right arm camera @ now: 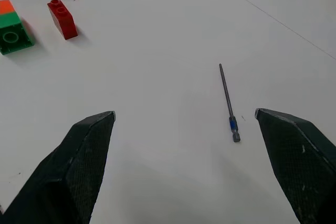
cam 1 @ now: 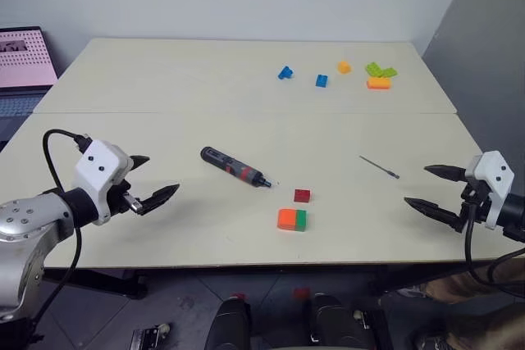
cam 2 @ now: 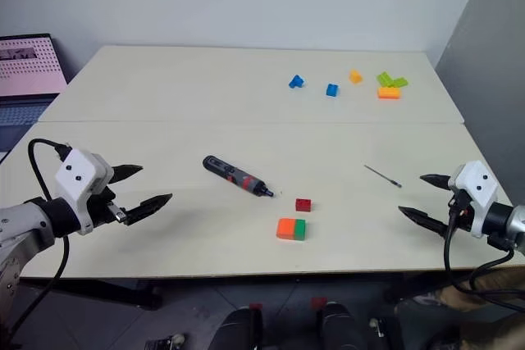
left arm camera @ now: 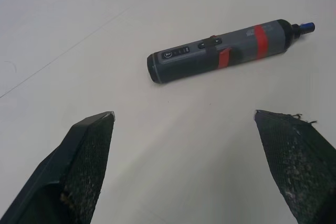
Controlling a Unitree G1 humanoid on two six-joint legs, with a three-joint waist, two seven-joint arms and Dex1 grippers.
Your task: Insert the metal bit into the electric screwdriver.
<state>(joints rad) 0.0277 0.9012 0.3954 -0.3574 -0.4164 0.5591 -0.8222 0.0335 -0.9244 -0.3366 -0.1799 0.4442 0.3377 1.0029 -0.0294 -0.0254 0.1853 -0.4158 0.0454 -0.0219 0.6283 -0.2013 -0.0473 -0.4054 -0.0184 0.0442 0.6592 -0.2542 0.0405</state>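
The table [cam 1: 205, 112] is wide and pale, and most of it lies bare, so there is plenty of room to work; a seam runs across it behind the tools, and its near edge sits close under both arms, so anything nudged toward the robot could roll off. The screwdriver [cam 1: 235, 167] lies flat on its side near the middle, tip pointing toward the right arm, well clear of every edge. It looks stiff and fairly weighty for its size, with a round, smooth body likely to roll or twist in a pinch; I would take it across the thick dark barrel behind the red band, away from the buttons. A red brick [cam 1: 303, 195] and an orange-and-green block [cam 1: 292, 220] sit just past its tip, close enough to get in the way of a sweep. The bit [cam 1: 379, 167] lies alone nearer the right side, flat on the table, thin, rigid, light and probably slippery, hard to lift from a flat surface; its thicker end looks the best hold. More small bricks [cam 1: 361, 74] lie scattered far back. The left gripper [cam 1: 143, 182] and right gripper [cam 1: 432, 188] both hover spread wide, holding nothing.
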